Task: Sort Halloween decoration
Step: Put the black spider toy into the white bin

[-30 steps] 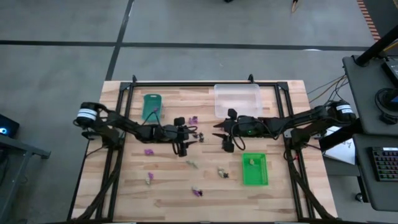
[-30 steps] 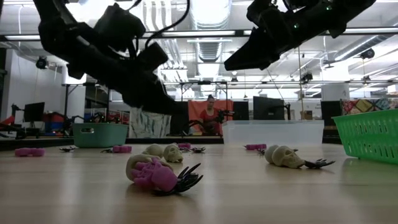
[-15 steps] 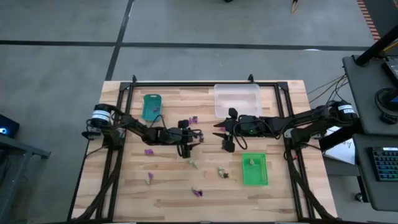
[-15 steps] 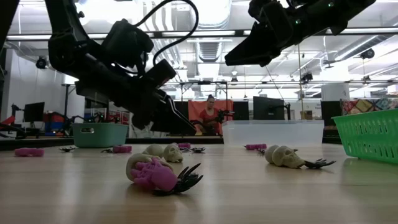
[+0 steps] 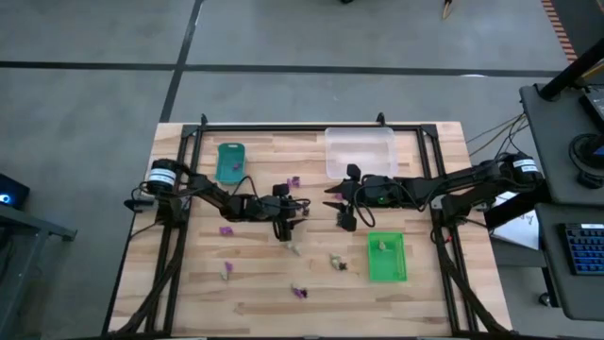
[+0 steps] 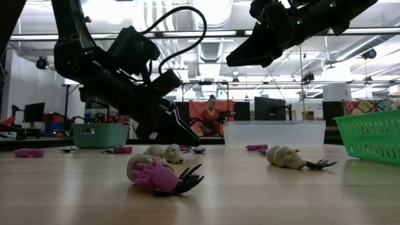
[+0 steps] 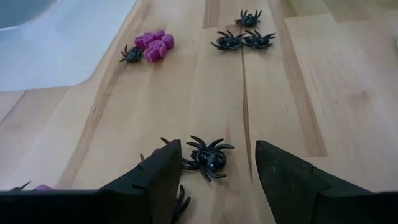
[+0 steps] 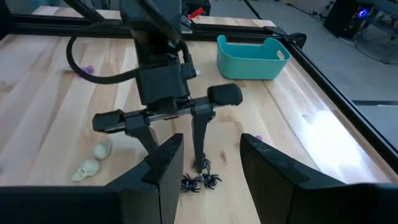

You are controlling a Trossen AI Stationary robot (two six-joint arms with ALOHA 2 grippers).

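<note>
My left gripper [image 5: 286,227] hangs low over the table's middle, open. Its two fingers slant down and stand on either side of a small black spider [image 7: 208,158] lying on the wood. Four more black spiders [image 7: 242,40] and a purple trinket [image 7: 155,45] lie farther ahead. Cream skulls [image 8: 92,160] and other purple pieces [image 5: 226,229] are scattered on the near half of the table. My right gripper [image 5: 339,210] hovers high to the right of centre, open and holding nothing.
A teal tray [image 5: 231,161] stands at the far left and a clear tray [image 5: 360,151] at the far middle. A bright green tray [image 5: 387,257] stands at the near right with a pale piece in it. A black frame [image 5: 283,128] rims the table. A person sits in the room beyond.
My left gripper has come down toward the table and a little toward the right edge, ending low around the black spider, its fingers still apart. The trinkets lie where they were.
</note>
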